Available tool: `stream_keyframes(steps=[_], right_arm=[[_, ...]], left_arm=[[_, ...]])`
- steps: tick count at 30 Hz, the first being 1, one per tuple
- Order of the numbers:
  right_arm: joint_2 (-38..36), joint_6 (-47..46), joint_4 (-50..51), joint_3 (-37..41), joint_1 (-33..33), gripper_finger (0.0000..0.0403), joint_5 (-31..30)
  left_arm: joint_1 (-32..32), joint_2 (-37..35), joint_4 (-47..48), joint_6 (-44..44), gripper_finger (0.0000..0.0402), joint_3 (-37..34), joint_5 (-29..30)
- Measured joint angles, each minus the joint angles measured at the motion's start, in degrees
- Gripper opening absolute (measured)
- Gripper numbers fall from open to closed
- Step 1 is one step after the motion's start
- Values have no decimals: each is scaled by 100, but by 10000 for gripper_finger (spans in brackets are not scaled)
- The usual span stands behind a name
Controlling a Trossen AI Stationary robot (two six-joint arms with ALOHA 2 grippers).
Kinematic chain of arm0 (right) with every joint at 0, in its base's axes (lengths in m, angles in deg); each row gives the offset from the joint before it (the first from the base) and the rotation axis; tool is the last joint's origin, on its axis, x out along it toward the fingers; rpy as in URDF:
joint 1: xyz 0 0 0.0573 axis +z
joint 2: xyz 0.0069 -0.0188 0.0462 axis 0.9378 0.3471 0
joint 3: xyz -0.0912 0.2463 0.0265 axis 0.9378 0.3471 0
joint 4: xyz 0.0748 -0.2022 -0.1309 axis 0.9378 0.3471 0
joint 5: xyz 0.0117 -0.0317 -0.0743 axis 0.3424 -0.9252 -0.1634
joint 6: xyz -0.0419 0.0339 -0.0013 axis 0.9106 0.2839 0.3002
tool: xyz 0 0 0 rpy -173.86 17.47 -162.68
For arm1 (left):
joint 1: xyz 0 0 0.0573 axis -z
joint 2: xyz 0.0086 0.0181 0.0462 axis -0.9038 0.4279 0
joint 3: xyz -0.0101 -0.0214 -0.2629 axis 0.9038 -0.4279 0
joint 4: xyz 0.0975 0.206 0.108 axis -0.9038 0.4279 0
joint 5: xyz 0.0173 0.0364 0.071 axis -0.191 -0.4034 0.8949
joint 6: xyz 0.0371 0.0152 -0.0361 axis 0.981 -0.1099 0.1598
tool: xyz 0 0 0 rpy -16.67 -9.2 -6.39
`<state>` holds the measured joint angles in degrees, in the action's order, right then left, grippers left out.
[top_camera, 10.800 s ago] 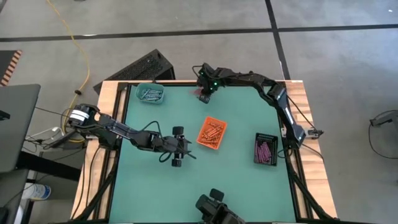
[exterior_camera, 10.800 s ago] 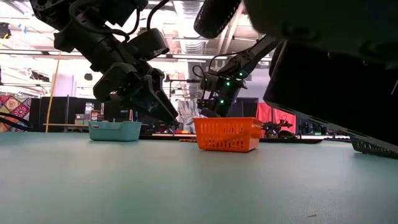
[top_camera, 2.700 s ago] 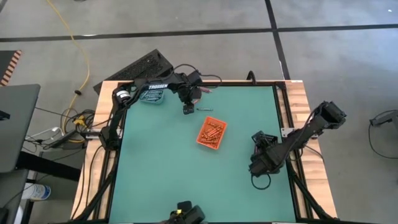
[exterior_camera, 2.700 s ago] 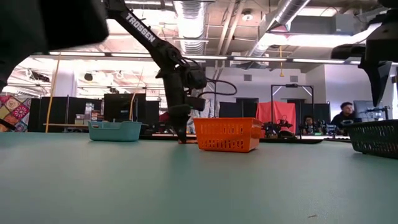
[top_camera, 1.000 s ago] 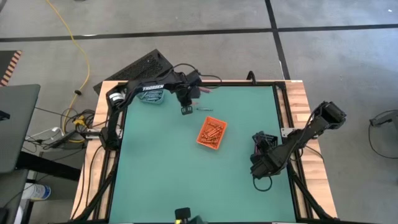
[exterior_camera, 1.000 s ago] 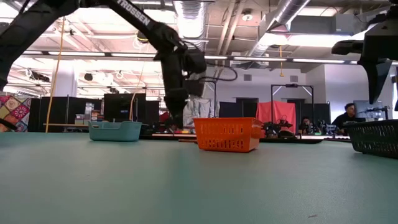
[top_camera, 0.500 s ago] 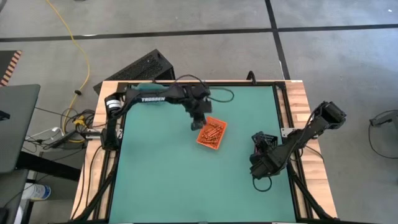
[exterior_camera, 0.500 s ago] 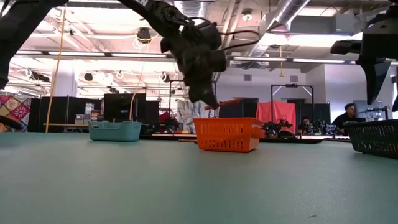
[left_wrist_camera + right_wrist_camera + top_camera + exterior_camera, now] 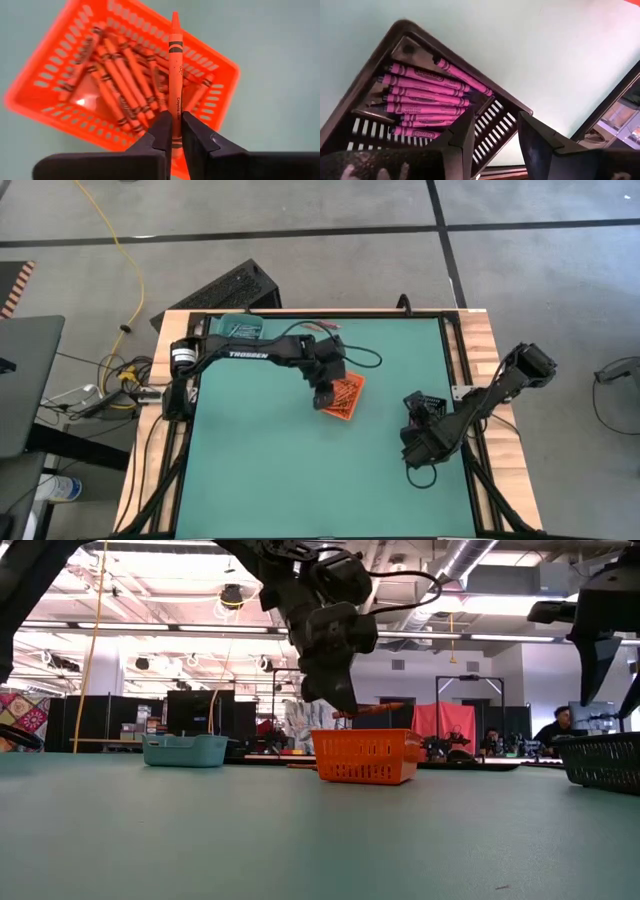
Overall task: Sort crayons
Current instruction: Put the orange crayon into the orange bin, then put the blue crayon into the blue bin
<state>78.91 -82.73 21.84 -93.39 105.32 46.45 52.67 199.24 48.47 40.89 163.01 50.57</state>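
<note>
My left gripper [image 9: 175, 125] is shut on one orange-red crayon [image 9: 175, 65] and hangs above the orange basket [image 9: 345, 402], which holds several crayons of the same colour [image 9: 120, 80]. In the low view this gripper [image 9: 340, 708] stands just over the basket's rim [image 9: 365, 734]. At the table's right, my right gripper [image 9: 495, 125] is open above the black basket [image 9: 405, 42]. That basket holds several purple-pink crayons [image 9: 425, 97], and the gripper touches none of them. My left gripper pinches the crayon between its two fingers near the blunt end [image 9: 175, 116]. The fingers slant down from the table's far left and lie across the crayon. Its pointed end [image 9: 400, 704] sticks out past the fingertips, about level, clear of the basket below.
A teal basket [image 9: 240, 328] with blue-grey crayons stands at the far left corner. A few small pinkish sticks [image 9: 322, 328] lie by the far edge. The black basket [image 9: 605, 760] sits near the right edge. Bare green mat fills the near half of the table.
My left gripper has swung from near the teal basket toward the table's right and near side, to a spot over the orange basket. It has tipped flatter on the way. The orange-red crayon has stayed between its fingers, clear of the table.
</note>
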Motion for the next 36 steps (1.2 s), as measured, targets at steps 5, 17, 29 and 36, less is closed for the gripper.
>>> stream_keyframes(steps=[5,17,29,36], right_arm=[[0,-69,-48,0,1,141,1],[0,-133,-44,0,3,141,1],[0,-136,-92,0,-4,141,-53],[0,-139,-435,0,-15,141,-126]], left_arm=[[-2,2,-28,-290,48,0,115],[46,-67,103,-22,140,0,107],[-433,-888,478,2014,131,19,1483],[-1045,-571,446,2486,129,13,973]])
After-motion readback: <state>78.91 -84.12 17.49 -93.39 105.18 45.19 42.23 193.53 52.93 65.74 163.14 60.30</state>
